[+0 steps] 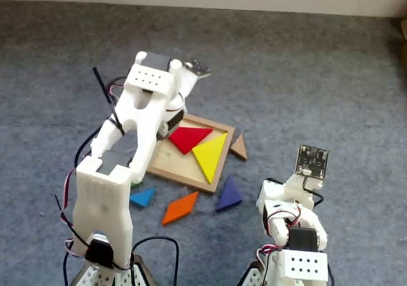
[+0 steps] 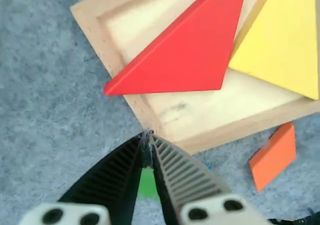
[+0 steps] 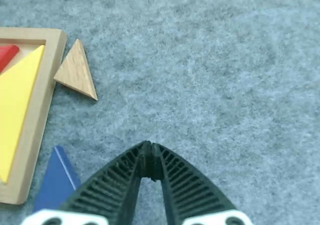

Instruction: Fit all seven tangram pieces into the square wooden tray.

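The left gripper [image 2: 149, 137], clenched on nothing, sits at the tray [image 2: 95, 15] rim, near the red triangle [image 2: 190, 55], whose corner rides over that rim. The yellow triangle [image 2: 285, 40] lies inside. A careless shove could flip the red one out or slide the tray. The right gripper [image 3: 149, 160] is clenched empty over the carpet [image 3: 225, 60]. A green piece [image 2: 147, 184] hides beneath the left gripper, its shape unclear.

Wooden tray [image 1: 184, 179] holds red triangle [image 1: 189, 138], tip over rim, plus yellow triangle [image 1: 212, 156]; wood triangle [image 1: 240, 147] just beside its corner; dark blue triangle [image 1: 229, 194], orange parallelogram [image 1: 180, 208], light blue triangle [image 1: 142, 197] outside; green piece [image 2: 146, 185] under my left claw [image 2: 148, 137]
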Controlling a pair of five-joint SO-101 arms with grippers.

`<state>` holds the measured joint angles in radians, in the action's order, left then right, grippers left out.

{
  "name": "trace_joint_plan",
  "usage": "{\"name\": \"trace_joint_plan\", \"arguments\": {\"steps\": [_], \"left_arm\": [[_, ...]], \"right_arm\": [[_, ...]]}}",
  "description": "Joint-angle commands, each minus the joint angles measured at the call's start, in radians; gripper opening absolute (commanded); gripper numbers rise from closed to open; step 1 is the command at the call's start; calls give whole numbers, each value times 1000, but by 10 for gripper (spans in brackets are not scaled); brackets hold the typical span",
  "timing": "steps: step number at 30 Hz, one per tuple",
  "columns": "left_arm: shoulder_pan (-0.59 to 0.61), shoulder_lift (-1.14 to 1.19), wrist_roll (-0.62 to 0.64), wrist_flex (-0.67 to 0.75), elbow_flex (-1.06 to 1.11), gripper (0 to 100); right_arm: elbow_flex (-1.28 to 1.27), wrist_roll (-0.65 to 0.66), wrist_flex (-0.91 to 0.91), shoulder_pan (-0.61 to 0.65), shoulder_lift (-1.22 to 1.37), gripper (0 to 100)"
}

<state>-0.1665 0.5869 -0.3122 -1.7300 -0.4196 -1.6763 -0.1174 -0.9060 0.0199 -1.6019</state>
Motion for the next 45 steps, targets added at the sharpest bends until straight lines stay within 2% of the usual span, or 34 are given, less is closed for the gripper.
{"name": "trace_joint_plan", "arguments": {"steps": [1, 6, 15, 19, 23, 27, 30, 33, 38, 42, 45], "left_arm": [[4, -61, 6, 170, 101, 27], [-58, -61, 6, 333, 208, 27], [-193, -70, 9, 391, 202, 27], [-222, -70, 12, 381, 136, 27], [-216, -71, 14, 278, 41, 27], [-216, -71, 15, 95, -94, 27], [-214, -73, 81, -20, -197, 27], [-200, -116, 112, -37, -208, 27], [-200, -320, 112, -37, -36, 28], [-193, -539, 107, -35, 203, 28], [-154, -696, 107, 23, 418, 28]], "right_arm": [[-102, 9, 10, -12, -21, 12], [-102, 9, 10, -12, -21, 12], [-102, 9, 10, -12, -21, 12], [-102, 9, 10, -12, -21, 12], [-102, 9, 10, -12, -21, 12], [-102, 9, 10, -12, -21, 12], [-102, 9, 10, -12, -21, 12], [-102, 9, 12, -12, -21, 12], [-102, 11, 15, -12, -21, 12], [-102, 11, 15, -12, -21, 12], [-102, 11, 15, -12, -21, 12]]}}
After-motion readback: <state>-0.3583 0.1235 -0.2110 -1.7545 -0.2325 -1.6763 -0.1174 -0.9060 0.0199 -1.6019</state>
